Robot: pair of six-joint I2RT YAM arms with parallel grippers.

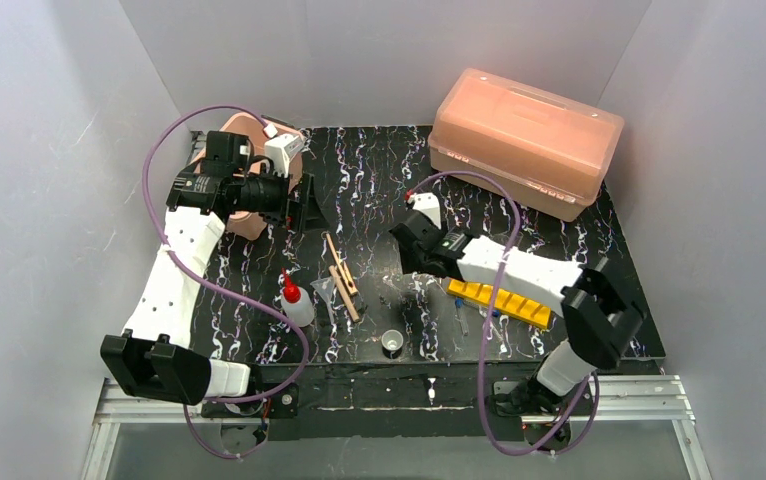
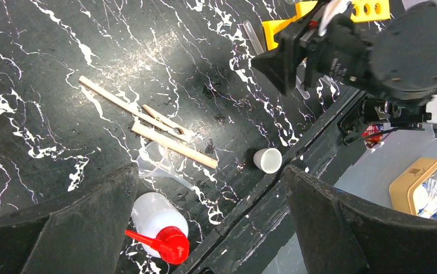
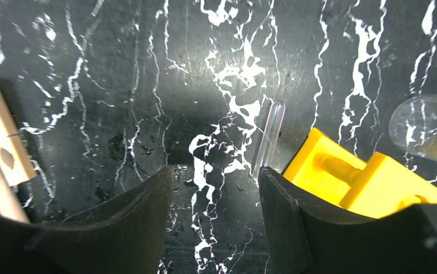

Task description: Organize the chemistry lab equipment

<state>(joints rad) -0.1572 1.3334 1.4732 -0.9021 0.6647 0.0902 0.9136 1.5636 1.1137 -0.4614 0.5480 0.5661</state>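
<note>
Currently hovering low with the right gripper (image 3: 213,171), jaws half apart, holding nothing. Just past one finger: clear tube (image 3: 268,134), flat on the tabletop (image 3: 148,85), just beside the yellow holed rack (image 3: 370,177). Probably light, slick, fragile; best pinched mid-length, gently.

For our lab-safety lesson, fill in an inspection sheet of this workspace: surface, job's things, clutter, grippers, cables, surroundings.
Surface: black marbled mat, flat, scattered items.
Job's things: squeeze bottle, wooden clamps, clear glassware and white cup loose near the middle; tubes lie loose beside the yellow rack.
Clutter: pink lidded box, closed, far right corner.
Grippers: left gripper, jaws wide open, empty; right gripper, jaws apart, empty, low by the rack.
Cables: purple cable loops along each arm.
Surroundings: plain pale walls; metal rail at near edge.
</note>
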